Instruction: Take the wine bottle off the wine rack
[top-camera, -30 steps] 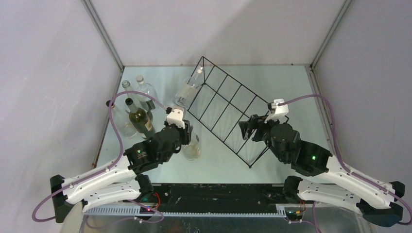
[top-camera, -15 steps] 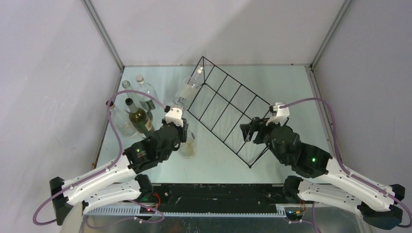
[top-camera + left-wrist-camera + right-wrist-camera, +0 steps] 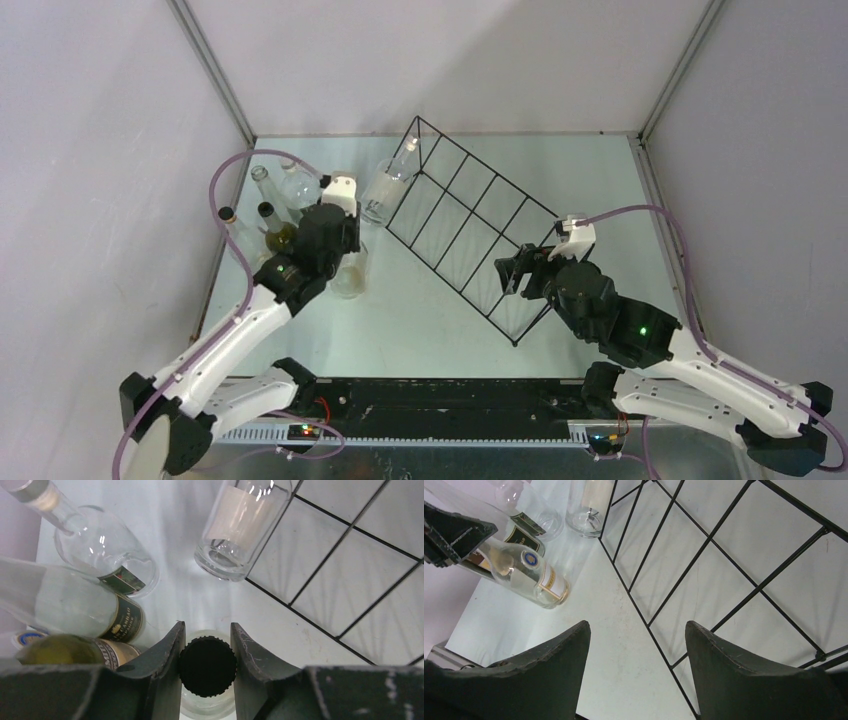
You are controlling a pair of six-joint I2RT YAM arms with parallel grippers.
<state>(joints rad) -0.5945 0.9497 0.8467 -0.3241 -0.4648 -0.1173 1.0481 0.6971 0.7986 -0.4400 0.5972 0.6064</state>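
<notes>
Under the overhead camera, the left gripper (image 3: 338, 248) was clamped on the top of the clear wine bottle (image 3: 350, 278). That bottle was off the wine rack (image 3: 470, 235), which lay to the right of those jaws. Whether the bottle's base rested on the table (image 3: 430, 325) could not be told. Close on the jaws' left was a cluster of bottles (image 3: 268, 215), so a swing of the held glass would likely topple them. The right gripper (image 3: 510, 270) hung with jaws apart and empty over the rack's near end. A nudge there could shift the light frame and disturb the labelled bottle (image 3: 383, 192) leaning at its far end. Counted: one rack, two grippers, and six bottles as far as I could make out

Through the left wrist camera, the black cap (image 3: 207, 666) sat pinched between the fingers (image 3: 165, 655). The hold looked to be on the cap alone, so the smooth glass below might slip or twist. Three bottles showed left of the jaws and one labelled bottle ahead, with rack wires ahead and to the right

Through the right wrist camera, nothing sat between the spread jaws. One rack's wires ran ahead and right, and at least three bottles showed ahead and left
</notes>
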